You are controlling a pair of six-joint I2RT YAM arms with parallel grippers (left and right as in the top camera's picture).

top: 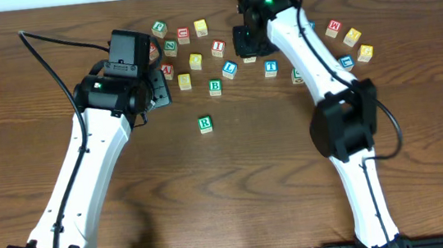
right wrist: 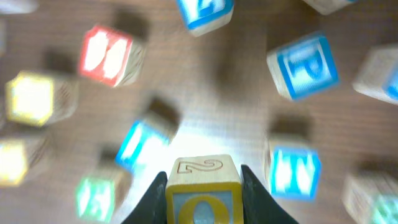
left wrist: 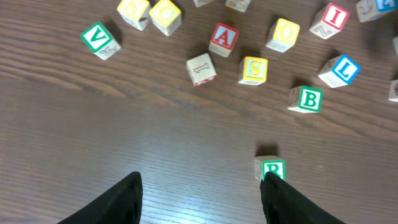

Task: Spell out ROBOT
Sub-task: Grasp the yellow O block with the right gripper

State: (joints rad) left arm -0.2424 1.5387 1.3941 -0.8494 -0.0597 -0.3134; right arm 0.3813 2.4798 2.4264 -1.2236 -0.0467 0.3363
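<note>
Right claw (right wrist: 203,200) of mine was found clamped on a yellow-framed O block (right wrist: 203,186) with a 2 on its upper face. It was over a blurred scatter of letter blocks at the far side of the table (top: 438,142). My left claw (left wrist: 199,202) stood open and empty above bare wood, one finger (left wrist: 283,202) just beside the green R block (left wrist: 272,169), which sat alone. I noted a green B block (left wrist: 306,99) beyond it, apart.

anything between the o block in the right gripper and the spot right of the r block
No: the blue L block and green B block lie left of the way between the O block and that spot. It should pass; beside the R block nothing stands.
</note>
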